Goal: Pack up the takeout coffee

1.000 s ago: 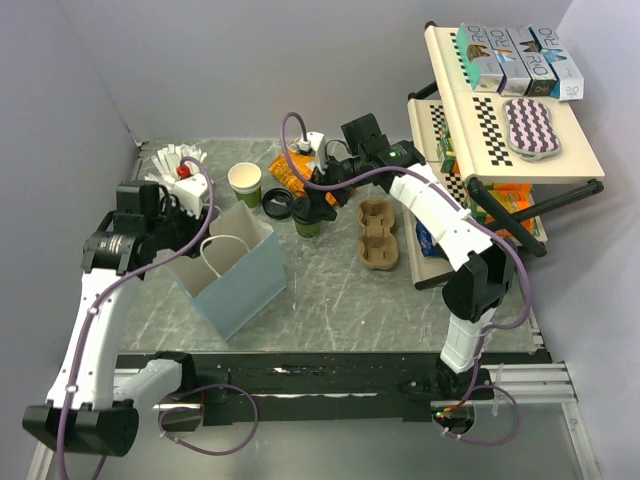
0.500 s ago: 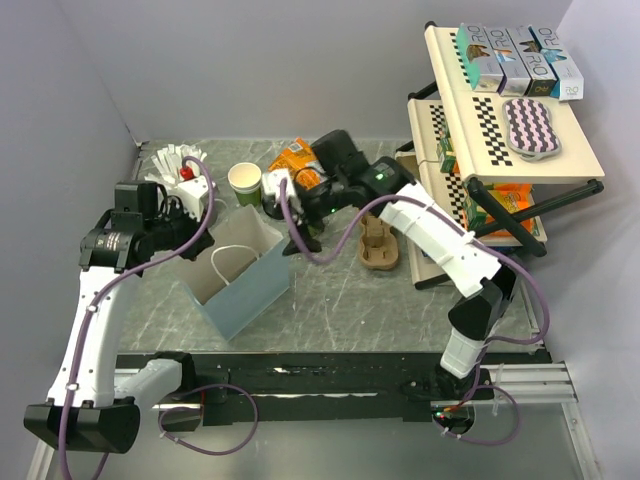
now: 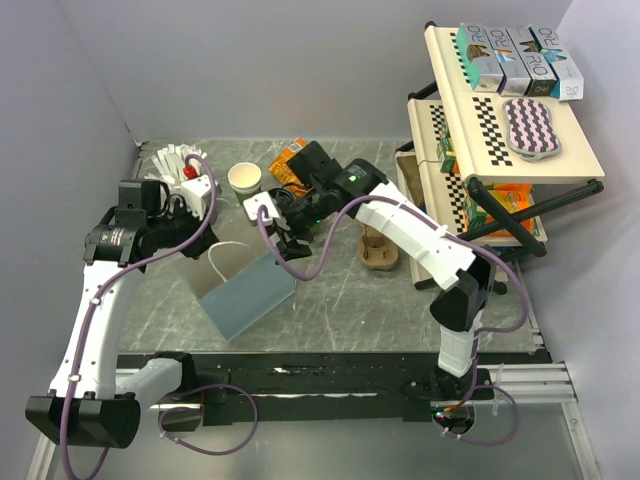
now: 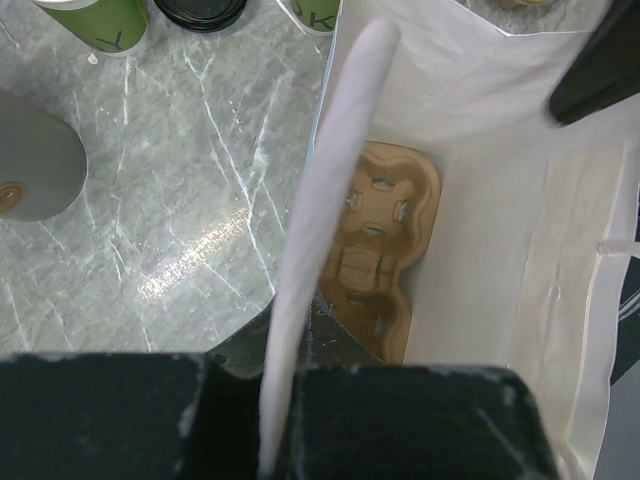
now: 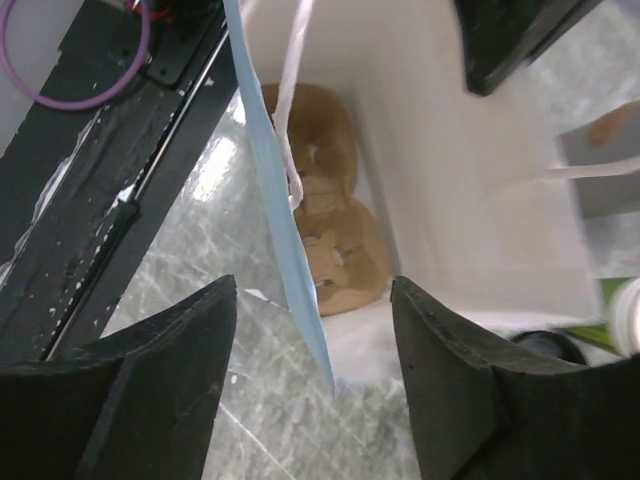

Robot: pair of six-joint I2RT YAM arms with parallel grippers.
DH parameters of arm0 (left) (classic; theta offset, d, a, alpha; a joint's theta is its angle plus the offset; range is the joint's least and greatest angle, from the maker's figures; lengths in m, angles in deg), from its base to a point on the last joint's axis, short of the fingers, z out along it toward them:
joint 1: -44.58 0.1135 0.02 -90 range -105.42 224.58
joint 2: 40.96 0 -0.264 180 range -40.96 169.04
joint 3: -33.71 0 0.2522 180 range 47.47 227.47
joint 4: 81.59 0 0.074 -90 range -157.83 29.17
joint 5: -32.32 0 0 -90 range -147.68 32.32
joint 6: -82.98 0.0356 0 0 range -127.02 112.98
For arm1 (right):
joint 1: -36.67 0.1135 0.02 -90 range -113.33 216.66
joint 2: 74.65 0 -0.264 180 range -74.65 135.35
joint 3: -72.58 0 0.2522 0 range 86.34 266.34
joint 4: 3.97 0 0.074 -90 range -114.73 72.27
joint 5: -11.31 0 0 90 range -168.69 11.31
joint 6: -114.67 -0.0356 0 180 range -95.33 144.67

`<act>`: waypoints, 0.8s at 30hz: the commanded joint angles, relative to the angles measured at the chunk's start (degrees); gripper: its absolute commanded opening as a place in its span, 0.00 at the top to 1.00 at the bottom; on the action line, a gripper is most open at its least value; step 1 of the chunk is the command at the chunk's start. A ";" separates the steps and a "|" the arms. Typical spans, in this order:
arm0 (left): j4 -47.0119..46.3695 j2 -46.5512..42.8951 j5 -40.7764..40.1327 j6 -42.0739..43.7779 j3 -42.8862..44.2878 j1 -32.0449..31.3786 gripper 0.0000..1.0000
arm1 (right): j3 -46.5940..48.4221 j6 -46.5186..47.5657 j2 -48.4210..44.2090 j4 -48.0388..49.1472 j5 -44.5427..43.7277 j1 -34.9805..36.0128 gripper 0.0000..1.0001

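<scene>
Straddling a wall of the blue paper bag [image 3: 245, 295], the right claw [image 5: 312, 285] is held wide; the bag's rim is pinched by the closed left claw [image 4: 283, 375].

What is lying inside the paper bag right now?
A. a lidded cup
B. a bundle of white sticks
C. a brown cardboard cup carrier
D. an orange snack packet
C: both wrist views look down into the bag, and a brown cup carrier lies on its bottom.
</scene>
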 commanded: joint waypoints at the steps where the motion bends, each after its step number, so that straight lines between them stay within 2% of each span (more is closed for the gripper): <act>1: -1.89 0.13 2.52 0.09 0.69 0.23 0.99 | 2.61 0.46 1.84 -1.40 0.30 0.93 0.37; 3: -1.54 0.31 2.70 0.35 0.96 0.23 0.99 | 2.26 -0.33 1.67 -0.52 0.48 1.63 0.47; 4: -1.28 0.39 2.70 0.44 1.30 0.23 0.99 | 2.08 -1.21 1.50 -0.08 0.39 1.89 0.67; 6: -0.49 0.74 3.48 0.88 2.09 0.23 0.99 | 1.29 -2.09 0.36 1.94 -0.14 2.68 0.86; 7: -0.05 0.92 3.84 0.97 3.49 0.23 0.99 | 1.03 -3.31 -0.61 2.90 -0.14 2.95 1.00; 15: 7.24 6.01 3.58 -1.76 19.13 0.23 0.99 | 4.27 -15.70 -4.83 12.12 2.50 3.04 1.00; 19: 11.10 9.08 1.12 -1.14 27.03 0.32 0.99 | 6.72 -18.61 -6.06 14.77 1.80 3.12 1.00; 24: 14.28 11.73 1.73 -0.35 33.81 0.32 0.99 | 9.19 -19.49 -6.41 15.65 0.83 3.12 1.00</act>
